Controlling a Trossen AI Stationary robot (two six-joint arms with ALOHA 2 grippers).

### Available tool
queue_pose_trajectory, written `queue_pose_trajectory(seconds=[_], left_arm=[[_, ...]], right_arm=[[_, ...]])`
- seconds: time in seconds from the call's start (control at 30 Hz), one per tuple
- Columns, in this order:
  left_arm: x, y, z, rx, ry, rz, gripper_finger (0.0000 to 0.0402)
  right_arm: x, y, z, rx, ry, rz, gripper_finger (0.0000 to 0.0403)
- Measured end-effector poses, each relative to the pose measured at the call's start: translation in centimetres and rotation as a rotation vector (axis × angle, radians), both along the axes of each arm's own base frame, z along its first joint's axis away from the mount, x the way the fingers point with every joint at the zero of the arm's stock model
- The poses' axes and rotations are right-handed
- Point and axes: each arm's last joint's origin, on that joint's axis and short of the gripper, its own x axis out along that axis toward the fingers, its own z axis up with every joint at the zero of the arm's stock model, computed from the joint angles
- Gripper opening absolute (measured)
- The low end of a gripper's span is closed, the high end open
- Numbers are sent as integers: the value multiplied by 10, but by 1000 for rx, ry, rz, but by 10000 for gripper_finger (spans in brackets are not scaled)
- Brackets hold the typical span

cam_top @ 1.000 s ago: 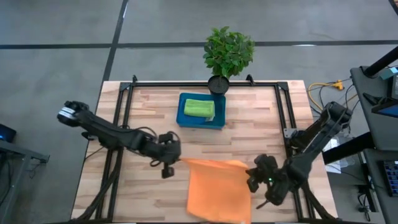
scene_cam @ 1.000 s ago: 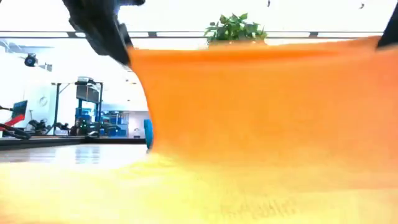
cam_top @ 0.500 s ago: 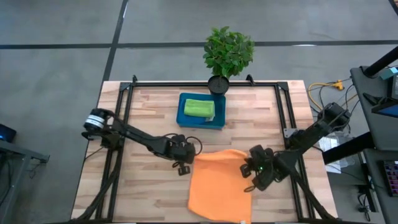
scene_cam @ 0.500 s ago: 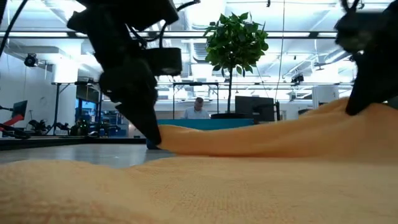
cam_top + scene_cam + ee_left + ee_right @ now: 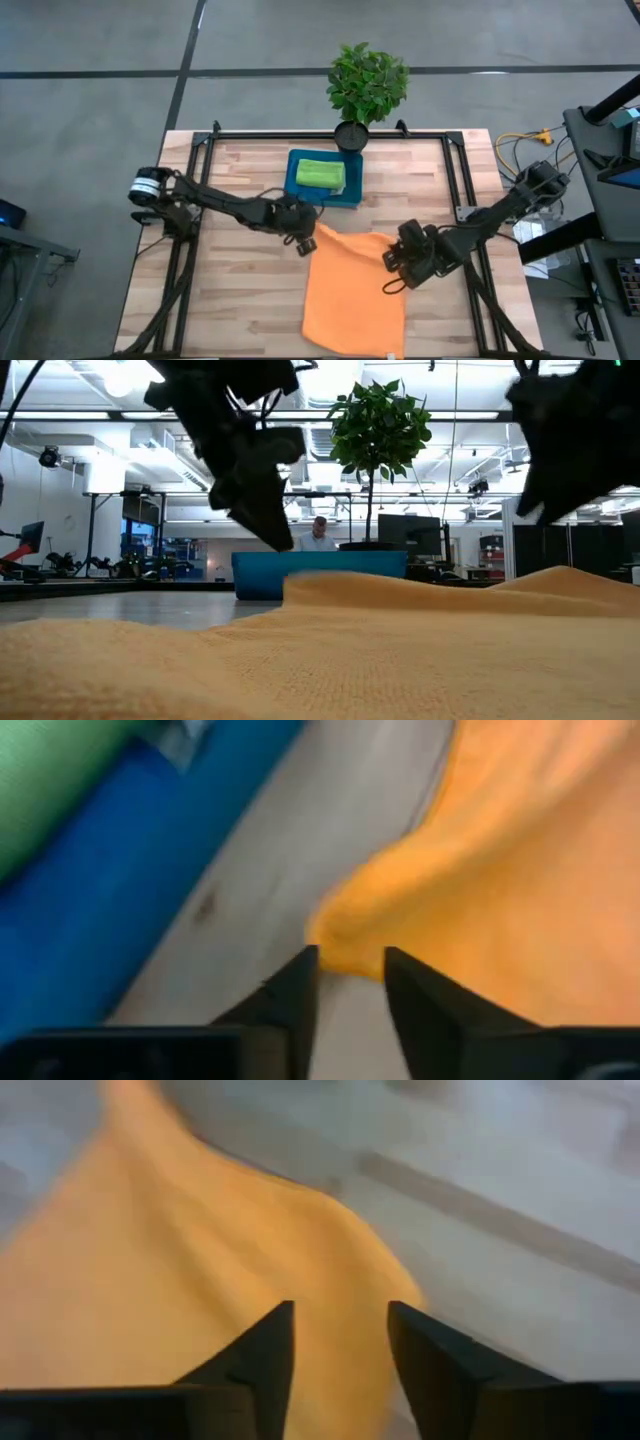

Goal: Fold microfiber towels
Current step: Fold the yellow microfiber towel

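A: We log the orange towel (image 5: 353, 290) flat on the desk (image 5: 240, 300), running from the centre towards 6 o'clock, its far edge rumpled.

B: Left claw (image 5: 304, 240)?

A: At the towel's 11 o'clock corner. In the left wrist view we see its fingers (image 5: 290, 995) apart, the corner lying loose just ahead of them, not pinched.

B: Right claw (image 5: 398, 262)?

A: At the 1 o'clock corner, fingers (image 5: 262, 1355) parted above the cloth, nothing clamped.

B: Other towels?

A: We note a green towel (image 5: 320, 174) folded in the blue tray (image 5: 296, 192) at 12 o'clock, just before the potted plant (image 5: 367, 84).
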Motion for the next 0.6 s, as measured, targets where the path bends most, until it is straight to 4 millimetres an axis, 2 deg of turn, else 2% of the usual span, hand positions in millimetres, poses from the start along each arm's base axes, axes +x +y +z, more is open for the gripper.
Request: queue_pose_trajectory(seconds=[0.1,0.17,0.3,0.4,0.5,0.6], left_arm=[[-1,7,12,-16,-53,14,157],[-2,8,19,-61,-83,-20,190],[6,2,31,-209,-202,-279,211],[12,-3,30,-239,-252,-370,193],[16,-4,24,-235,-250,-382,152],[18,-4,17,-245,-241,-387,97]], right_arm=[[2,0,11,-12,-71,22,174],[7,-1,14,-1,-110,56,174],[21,-10,8,68,-112,83,136],[28,-22,-3,70,-73,30,84],[32,-36,-12,89,-37,-45,27],[36,-51,-25,157,42,-73,15]])
